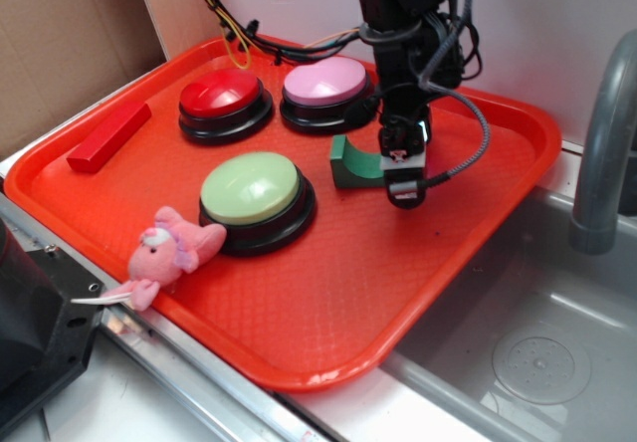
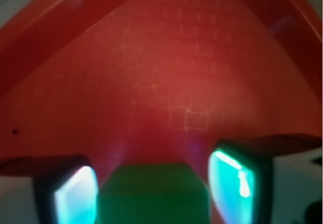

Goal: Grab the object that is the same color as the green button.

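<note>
Fingers [image 2: 75, 196] sit spread on both sides of the green block [image 2: 154, 193], not squeezing it. The block [image 1: 355, 163] lies on the red tray [image 1: 299, 313], to the right of the green button [image 1: 251, 187], right under the gripper [image 1: 403, 168].

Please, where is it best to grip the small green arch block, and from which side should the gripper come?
Grip the green block across its two flat side faces, from above. The wrist view shows the gripper already straddling it, one finger each side, jaws apart.

Arch block [image 1: 355, 164] on tray [image 1: 299, 313], behind the nearest button [image 1: 251, 189], between claw [image 1: 401, 168] fingers [image 2: 234, 186].
</note>
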Robot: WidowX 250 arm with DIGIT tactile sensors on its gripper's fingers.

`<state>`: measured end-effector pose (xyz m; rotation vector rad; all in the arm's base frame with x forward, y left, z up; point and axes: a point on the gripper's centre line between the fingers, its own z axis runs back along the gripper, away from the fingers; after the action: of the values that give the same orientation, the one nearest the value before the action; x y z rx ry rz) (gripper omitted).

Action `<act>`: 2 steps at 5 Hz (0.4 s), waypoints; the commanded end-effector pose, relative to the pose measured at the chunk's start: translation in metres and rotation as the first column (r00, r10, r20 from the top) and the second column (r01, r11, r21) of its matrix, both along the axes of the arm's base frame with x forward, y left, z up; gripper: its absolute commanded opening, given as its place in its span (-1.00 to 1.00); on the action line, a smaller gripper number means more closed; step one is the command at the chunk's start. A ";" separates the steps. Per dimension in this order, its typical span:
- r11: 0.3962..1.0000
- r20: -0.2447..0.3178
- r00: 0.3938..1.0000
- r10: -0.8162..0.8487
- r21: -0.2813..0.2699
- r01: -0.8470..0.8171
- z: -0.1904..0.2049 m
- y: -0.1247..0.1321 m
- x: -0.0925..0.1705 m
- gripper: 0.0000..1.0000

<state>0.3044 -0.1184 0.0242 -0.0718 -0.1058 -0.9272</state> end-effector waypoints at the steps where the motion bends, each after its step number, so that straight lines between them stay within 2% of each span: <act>1: 1.000 0.057 0.998 -0.005 -0.006 0.005 0.025 -0.009 0.002 -1.00; 2: 0.996 0.023 0.996 0.087 0.030 -0.088 0.049 0.001 0.001 -1.00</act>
<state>0.2963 -0.1073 0.0429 -0.0357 -0.0100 -0.8393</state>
